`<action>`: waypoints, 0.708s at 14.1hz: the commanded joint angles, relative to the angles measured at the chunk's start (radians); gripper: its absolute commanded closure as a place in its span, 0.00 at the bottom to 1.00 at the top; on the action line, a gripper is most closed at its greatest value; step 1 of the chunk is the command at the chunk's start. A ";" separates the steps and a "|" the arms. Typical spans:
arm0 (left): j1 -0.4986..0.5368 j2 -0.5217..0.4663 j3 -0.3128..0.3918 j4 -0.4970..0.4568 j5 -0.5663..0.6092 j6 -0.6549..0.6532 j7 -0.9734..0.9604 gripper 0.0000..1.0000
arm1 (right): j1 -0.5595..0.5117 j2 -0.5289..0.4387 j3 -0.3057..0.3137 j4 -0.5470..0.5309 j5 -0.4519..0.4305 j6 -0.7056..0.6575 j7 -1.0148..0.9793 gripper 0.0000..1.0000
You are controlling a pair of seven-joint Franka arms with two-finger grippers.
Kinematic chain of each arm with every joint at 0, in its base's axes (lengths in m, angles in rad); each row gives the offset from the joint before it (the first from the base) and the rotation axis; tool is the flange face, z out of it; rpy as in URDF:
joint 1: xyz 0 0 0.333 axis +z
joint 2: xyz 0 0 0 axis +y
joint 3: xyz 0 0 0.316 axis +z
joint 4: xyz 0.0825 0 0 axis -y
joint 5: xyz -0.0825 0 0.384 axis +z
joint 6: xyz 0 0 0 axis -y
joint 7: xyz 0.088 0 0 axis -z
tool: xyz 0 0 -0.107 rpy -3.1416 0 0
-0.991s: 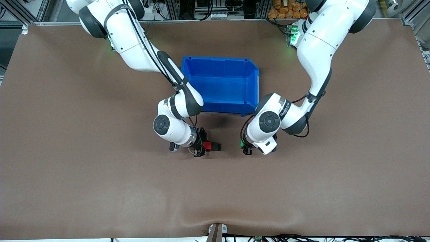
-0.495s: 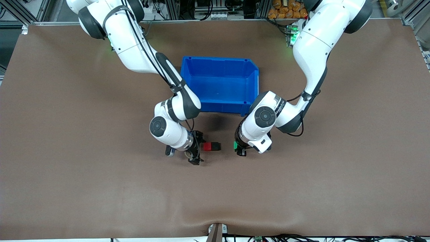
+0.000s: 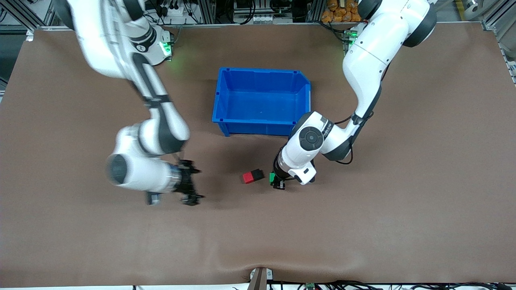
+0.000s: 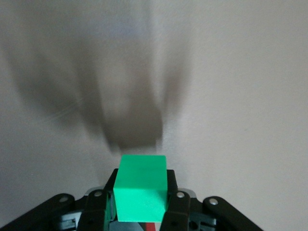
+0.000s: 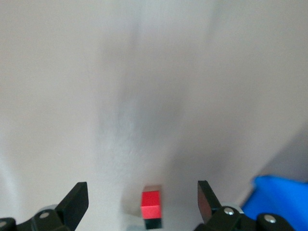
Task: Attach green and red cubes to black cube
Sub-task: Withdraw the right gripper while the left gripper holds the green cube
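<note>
The red cube [image 3: 248,177] and the black cube [image 3: 257,174] lie joined side by side on the brown table, nearer to the front camera than the blue bin. They also show in the right wrist view, the red cube [image 5: 150,204] with the black cube [image 5: 154,224] against it. My left gripper [image 3: 275,180] is shut on the green cube [image 3: 272,177] and holds it close beside the black cube's free side. The green cube [image 4: 141,186] sits between my left fingers [image 4: 176,206]. My right gripper [image 3: 192,188] is open and empty, toward the right arm's end of the table from the cubes.
An empty blue bin [image 3: 223,100] stands farther from the front camera than the cubes; its corner shows in the right wrist view [image 5: 279,197]. The brown table mat [image 3: 363,225] spreads wide all round.
My right gripper has let go of the red and black pair and pulled away toward the right arm's end. My left gripper has carried the green cube closer to the black cube.
</note>
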 commanded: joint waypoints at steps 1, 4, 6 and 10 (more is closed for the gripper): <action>-0.016 0.008 0.004 0.026 -0.066 -0.013 0.016 1.00 | -0.107 -0.136 0.016 -0.037 -0.073 -0.132 -0.194 0.00; -0.014 0.004 0.004 0.018 -0.133 -0.060 -0.040 1.00 | -0.173 -0.271 0.015 -0.040 -0.200 -0.232 -0.524 0.00; -0.016 0.010 0.006 0.015 -0.134 -0.060 -0.132 1.00 | -0.229 -0.329 0.012 -0.041 -0.205 -0.362 -0.691 0.00; -0.019 0.011 0.007 0.001 -0.129 -0.060 -0.254 1.00 | -0.244 -0.472 -0.011 -0.060 -0.369 -0.496 -1.183 0.00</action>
